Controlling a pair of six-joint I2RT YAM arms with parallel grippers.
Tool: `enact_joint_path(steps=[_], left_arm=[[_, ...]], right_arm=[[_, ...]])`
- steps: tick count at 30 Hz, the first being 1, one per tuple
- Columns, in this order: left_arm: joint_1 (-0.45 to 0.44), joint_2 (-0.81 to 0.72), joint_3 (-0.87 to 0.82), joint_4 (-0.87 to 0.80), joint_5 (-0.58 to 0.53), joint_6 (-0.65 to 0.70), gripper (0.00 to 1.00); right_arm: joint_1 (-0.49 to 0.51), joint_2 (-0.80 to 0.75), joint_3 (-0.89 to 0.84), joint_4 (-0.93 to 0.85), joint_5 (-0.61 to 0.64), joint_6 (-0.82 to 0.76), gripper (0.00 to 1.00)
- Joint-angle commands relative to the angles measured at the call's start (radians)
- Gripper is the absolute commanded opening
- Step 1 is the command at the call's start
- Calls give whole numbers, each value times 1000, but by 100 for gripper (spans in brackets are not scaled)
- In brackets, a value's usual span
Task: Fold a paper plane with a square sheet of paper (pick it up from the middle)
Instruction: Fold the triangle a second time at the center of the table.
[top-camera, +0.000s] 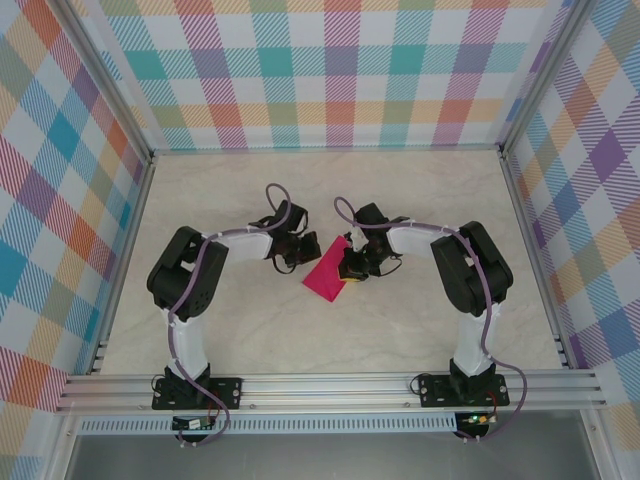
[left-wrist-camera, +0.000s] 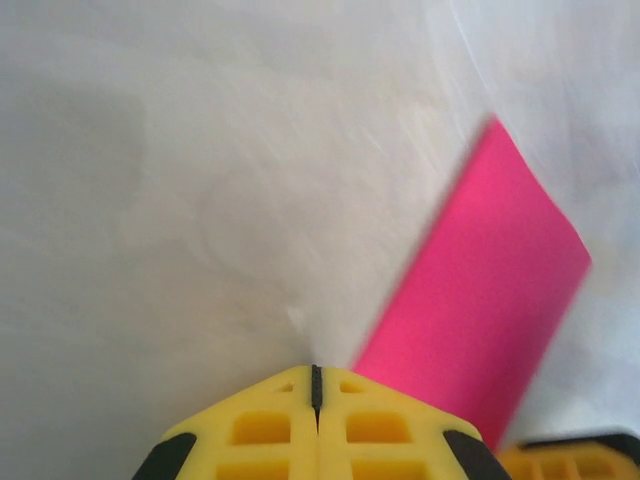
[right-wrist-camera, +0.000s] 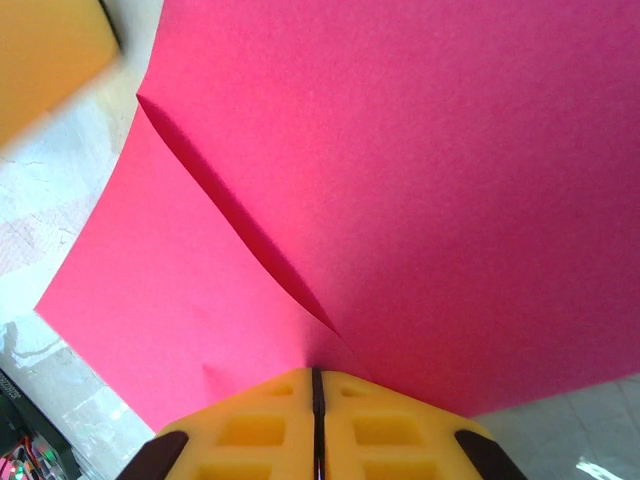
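Observation:
The square sheet of paper is magenta-pink and sits mid-table between the two arms, bent over on itself. In the right wrist view the sheet of paper has one flap lying over the other, and the fold line runs down into my right gripper, whose jaws are slightly open at its near edge. My right gripper is at the sheet's right side. My left gripper is just left of the sheet. In the left wrist view my left gripper is shut with nothing in it, and the sheet of paper lies to its right, blurred.
The pale marbled table is walled by checked panels at the left, back and right. A metal rail carrying both arm bases runs along the near edge. A yellow finger of the other gripper shows at the right wrist view's top left.

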Motion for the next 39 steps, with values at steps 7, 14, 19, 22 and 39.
enact_joint_path(steps=[7, 14, 19, 22, 39], left_arm=[[20, -120, -56, 88, 125, 26, 0], [-29, -88, -105, 148, 210, 0, 0], [-49, -34, -94, 151, 237, -1, 0], [-51, -16, -102, 151, 213, 2, 0], [-51, 25, -184, 98, 88, 15, 0]], right_arm=[[0, 88, -48, -93, 177, -23, 11], [0, 94, -43, -88, 164, -20, 11], [-1, 87, -39, -89, 155, -21, 11], [-1, 84, -33, -88, 146, -22, 11], [31, -106, 14, -33, -1, 75, 12]])
